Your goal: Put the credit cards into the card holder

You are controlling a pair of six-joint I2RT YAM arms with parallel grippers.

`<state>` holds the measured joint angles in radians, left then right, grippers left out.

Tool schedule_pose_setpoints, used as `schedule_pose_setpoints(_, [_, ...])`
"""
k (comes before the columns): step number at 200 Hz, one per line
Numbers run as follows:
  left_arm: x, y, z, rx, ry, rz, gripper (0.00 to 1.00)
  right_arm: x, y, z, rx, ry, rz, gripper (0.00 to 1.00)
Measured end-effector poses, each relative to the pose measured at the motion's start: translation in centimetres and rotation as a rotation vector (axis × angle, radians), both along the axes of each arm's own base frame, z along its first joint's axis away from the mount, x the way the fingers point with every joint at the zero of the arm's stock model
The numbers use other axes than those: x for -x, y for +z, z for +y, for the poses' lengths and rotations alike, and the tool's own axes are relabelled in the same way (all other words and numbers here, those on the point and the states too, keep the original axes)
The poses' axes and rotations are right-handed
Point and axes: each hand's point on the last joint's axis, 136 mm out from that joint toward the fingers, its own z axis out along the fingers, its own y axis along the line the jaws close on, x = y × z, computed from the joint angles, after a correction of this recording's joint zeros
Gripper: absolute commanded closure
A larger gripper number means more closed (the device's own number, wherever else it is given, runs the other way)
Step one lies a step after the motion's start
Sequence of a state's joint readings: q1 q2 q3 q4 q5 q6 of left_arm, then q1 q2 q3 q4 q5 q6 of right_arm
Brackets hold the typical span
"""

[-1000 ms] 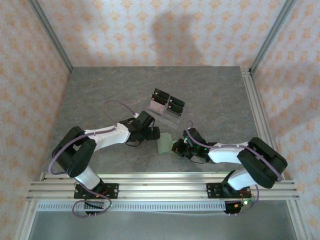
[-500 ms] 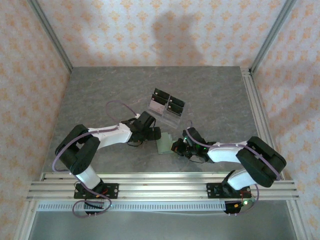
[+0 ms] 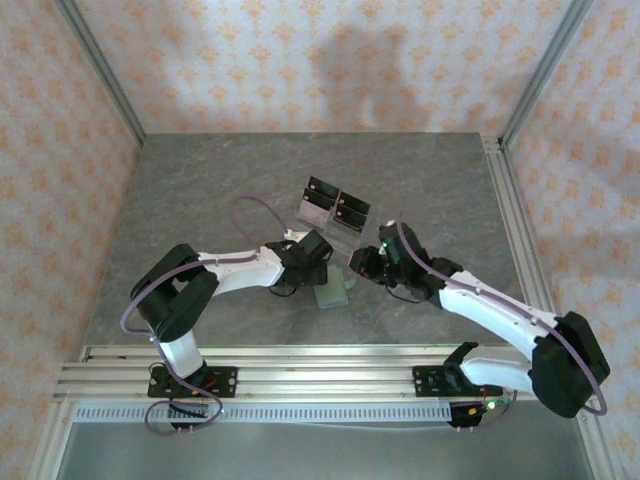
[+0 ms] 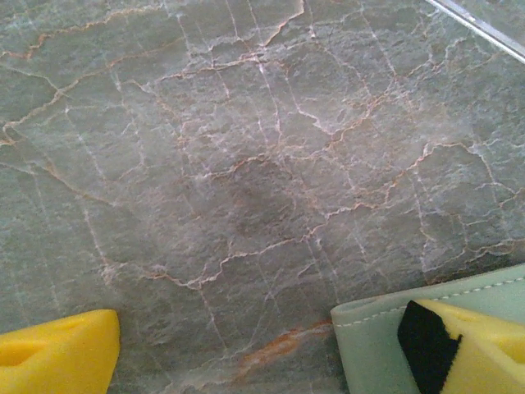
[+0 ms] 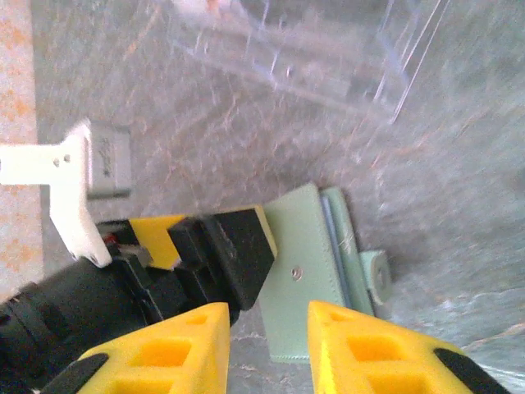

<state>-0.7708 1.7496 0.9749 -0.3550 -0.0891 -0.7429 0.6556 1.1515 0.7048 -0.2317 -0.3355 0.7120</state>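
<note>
At the near edge, a metal rail [image 3: 320, 365] is seen fixed along the grey veined table [image 3: 200, 200]; just beyond it, near the table's middle, the sage-green card holder [image 3: 332, 291] is laid flat, its snap [image 5: 297, 273] faced upward and its short tab [image 5: 378, 276] stuck out at 1 side; pale thin edges [image 5: 330, 238] are seen between its layers, but what they are cannot be told; the left gripper [image 4: 261, 328] is held low over the table with its jaws spread wide and nothing clamped, 1 yellow finger [image 4: 484, 353] being set over the holder's edge and the other well apart from it above bare stone; the right gripper [image 5: 269, 310] is found just beyond the holder and to its right, its jaws parted and nothing gripped between them; farther back, a clear 4-cell stand [image 3: 335, 212] with black tops is stood apart from the holder; patterned walls [image 3: 300, 60] are set behind.
</note>
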Motion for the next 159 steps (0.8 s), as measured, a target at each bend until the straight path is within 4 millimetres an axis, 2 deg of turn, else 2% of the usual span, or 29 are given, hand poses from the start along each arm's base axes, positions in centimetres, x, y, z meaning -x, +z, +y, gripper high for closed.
schedule_pose_setpoints(15, [0.0,0.0,-0.1,0.002,0.005,-0.003,0.09,-0.2,-0.2,-0.9,0.069,0.003,0.003,0.64])
schedule_pose_setpoints(53, [0.0,0.0,-0.1,0.004,0.009,-0.004,0.09,1.0,-4.6,-2.1,0.240,0.067,0.126,0.65])
schedule_pose_setpoints(71, [0.0,0.1,-0.1,0.007,0.009,-0.005,0.09,1.2,-5.9,-2.2,0.281,0.092,0.161,0.66])
schedule_pose_setpoints(159, [0.0,0.1,-0.2,0.010,0.010,-0.007,0.09,0.4,-5.8,-1.1,0.280,0.133,0.160,0.69])
